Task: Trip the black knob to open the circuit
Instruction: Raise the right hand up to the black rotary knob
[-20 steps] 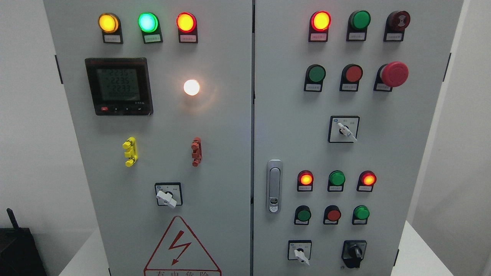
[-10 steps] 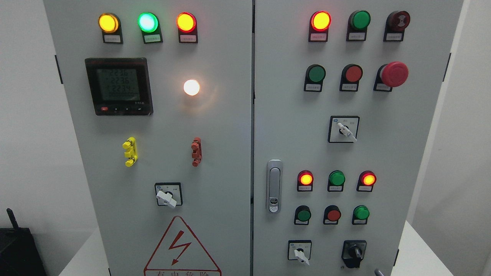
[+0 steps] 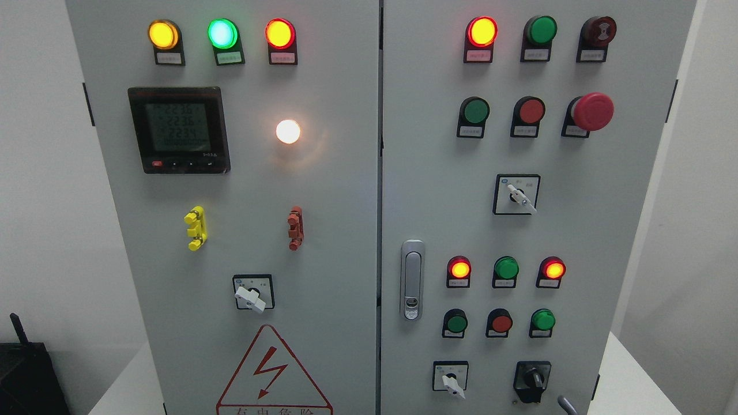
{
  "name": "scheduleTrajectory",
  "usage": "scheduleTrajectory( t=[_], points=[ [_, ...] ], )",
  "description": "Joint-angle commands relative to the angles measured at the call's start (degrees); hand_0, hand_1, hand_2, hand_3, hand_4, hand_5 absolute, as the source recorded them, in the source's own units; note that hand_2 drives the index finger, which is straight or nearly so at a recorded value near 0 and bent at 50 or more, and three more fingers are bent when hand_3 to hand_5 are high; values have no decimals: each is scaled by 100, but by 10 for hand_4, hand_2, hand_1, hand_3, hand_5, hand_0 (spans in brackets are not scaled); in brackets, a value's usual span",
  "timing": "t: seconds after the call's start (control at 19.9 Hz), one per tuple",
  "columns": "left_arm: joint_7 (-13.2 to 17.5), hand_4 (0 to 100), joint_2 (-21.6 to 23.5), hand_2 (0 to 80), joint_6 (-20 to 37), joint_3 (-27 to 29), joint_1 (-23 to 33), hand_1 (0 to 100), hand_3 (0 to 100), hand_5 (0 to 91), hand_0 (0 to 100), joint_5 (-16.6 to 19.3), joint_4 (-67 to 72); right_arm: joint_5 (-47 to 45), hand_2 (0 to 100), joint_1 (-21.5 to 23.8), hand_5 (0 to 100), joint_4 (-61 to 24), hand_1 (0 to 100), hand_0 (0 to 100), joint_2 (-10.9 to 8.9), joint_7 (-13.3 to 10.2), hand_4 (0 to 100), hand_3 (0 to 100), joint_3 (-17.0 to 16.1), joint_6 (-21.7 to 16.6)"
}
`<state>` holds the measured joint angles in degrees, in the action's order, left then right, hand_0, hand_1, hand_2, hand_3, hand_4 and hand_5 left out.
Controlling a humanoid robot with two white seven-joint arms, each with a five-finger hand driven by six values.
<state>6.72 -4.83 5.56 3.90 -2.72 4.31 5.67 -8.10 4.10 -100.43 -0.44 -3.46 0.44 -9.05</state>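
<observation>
The black knob (image 3: 533,379) sits at the lower right of the grey cabinet's right door (image 3: 576,242), on a black square base, its pointer roughly upright. A thin grey tip of my right hand (image 3: 568,405) pokes up at the bottom edge, just right of and below the knob, not touching it. The rest of that hand is out of frame. My left hand is not in view.
A white-handled selector (image 3: 453,383) sits left of the knob, another (image 3: 522,199) higher up. Above the knob are lit red and green lamps and buttons. A red mushroom stop (image 3: 592,111) juts out at the upper right. A silver door latch (image 3: 411,279) is near the middle.
The grey tip of my right hand has come up into view at the bottom edge, right of the black knob, and risen slightly. The knob has not turned.
</observation>
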Motion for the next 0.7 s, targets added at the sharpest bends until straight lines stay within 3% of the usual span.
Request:
scheduleTrajectory(
  t=[0.0,0.65],
  points=[
    [-4,0,-1,0,-2,-3,0,389,0,0,120,0,-93,1,7,-41,1000,-12,0,0,-132,20,997,1000,184,26],
    [-4,0,-1,0,-2,-3,0,389,0,0,120,0,-93,10,14,-58,1000,15,0,0,-132,29,1000,1000,237,35]
  ],
)
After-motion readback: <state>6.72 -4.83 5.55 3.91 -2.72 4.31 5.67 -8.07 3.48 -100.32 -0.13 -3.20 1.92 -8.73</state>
